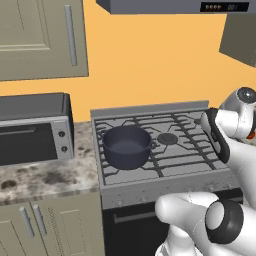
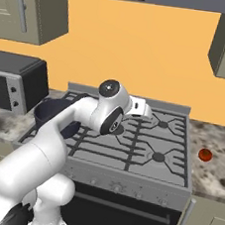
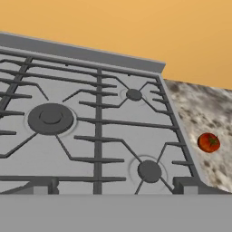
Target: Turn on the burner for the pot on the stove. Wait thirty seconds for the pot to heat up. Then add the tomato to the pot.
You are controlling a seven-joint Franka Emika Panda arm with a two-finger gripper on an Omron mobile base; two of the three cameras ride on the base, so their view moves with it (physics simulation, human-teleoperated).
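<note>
Dark pot (image 1: 126, 145) on stove (image 2: 143, 161) front-left grate, tomato (image 2: 205, 155) on right worktop (image 2: 217, 172), pincer (image 2: 144, 108) above grates, grip state indiscernible

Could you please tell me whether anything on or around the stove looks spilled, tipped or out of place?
Nothing stands out. The dark charcoal-blue metal pot sits upright on the grey steel stove, and the small red-orange tomato rests on the speckled counter beside it.
</note>
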